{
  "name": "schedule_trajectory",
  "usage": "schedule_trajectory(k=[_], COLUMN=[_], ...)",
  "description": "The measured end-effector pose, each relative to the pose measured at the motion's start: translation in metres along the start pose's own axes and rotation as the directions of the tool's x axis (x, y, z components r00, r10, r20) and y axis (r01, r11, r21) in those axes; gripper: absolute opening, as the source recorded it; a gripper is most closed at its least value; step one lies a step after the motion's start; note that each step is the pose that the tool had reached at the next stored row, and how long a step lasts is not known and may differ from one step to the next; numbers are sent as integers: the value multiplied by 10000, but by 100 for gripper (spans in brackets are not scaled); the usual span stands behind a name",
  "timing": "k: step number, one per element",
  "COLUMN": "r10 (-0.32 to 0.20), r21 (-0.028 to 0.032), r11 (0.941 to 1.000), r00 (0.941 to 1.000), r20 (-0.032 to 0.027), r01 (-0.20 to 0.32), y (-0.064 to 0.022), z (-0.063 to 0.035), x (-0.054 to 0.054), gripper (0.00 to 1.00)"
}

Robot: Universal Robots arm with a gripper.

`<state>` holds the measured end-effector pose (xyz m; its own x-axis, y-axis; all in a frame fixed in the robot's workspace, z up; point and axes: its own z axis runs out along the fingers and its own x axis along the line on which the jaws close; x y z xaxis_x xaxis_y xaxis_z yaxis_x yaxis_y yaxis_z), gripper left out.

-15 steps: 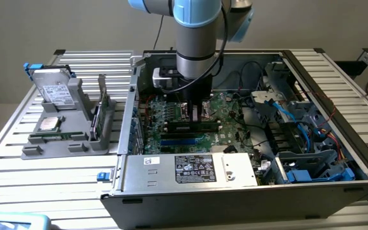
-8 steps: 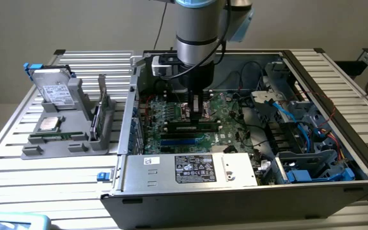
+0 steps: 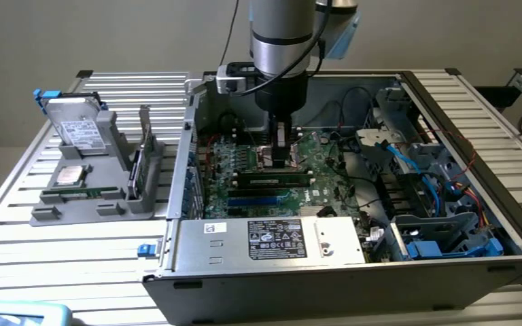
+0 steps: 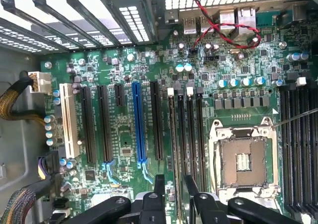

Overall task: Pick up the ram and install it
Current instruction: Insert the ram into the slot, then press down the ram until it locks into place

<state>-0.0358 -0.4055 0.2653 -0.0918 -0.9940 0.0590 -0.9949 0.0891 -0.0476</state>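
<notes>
The ram (image 3: pixel 274 181) is a long, thin dark stick that stands on edge in a memory slot of the motherboard (image 3: pixel 242 204), inside the open computer case. In the wrist view it shows edge-on as a thin line (image 4: pixel 172 134) in the slot nearest the blue slot (image 4: pixel 139 124). My gripper (image 3: pixel 284 161) hangs straight down over the board, just behind the stick. Its black fingers (image 4: pixel 159 186) stand apart on either side of that slot, and the gripper (image 4: pixel 174 183) is open and holds nothing.
The empty processor socket (image 4: pixel 243 159) lies beside the memory slots. Red cables (image 4: pixel 218 23) and blue cables (image 3: pixel 424 170) run inside the case (image 3: pixel 334 285). At the exterior view's left, a grey fixture (image 3: pixel 52 214) carries a silver drive (image 3: pixel 75 125), a square chip (image 3: pixel 68 175) and a narrow green strip (image 3: pixel 79 193).
</notes>
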Motion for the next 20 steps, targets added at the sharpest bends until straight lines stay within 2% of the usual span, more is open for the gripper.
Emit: schedule_trajectory(k=[13, 15, 17, 20], r10=[1, 7, 16, 25], r21=[0, -1, -1, -2], r11=[10000, 10000, 10000, 10000], r00=[10000, 10000, 10000, 10000], r20=[-3, -4, -4, 0], r01=[-1, -7, -16, -25], y=[0, -1, -2, -5], z=[-4, -19, -35, -65], x=[5, 8, 9, 22], gripper=[29, 27, 14, 11])
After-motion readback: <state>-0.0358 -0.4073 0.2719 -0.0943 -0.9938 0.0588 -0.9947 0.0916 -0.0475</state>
